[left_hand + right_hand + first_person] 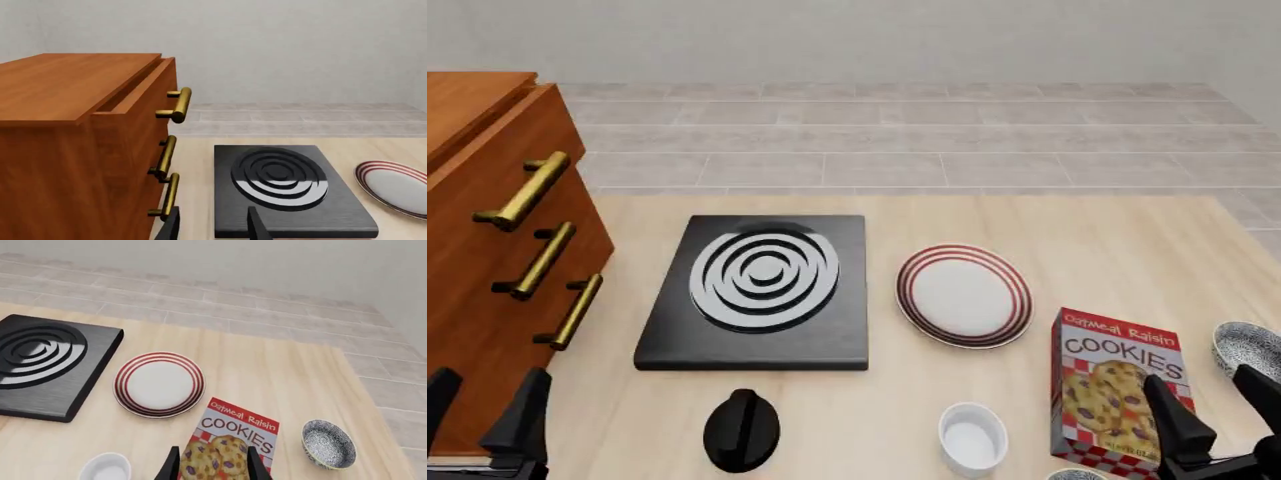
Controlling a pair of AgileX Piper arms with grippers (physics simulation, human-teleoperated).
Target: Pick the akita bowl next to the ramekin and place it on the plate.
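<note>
Only a sliver of the akita bowl (1076, 475) showed at the near edge of the surface, just beside the ramekin (972, 438). The cookie box (1114, 390) stood close by. The right jaws were wide and empty, with the bowl nearer and to their left. The left jaws, also wide, were far off. The plate (965, 295) lay farther ahead.
</note>
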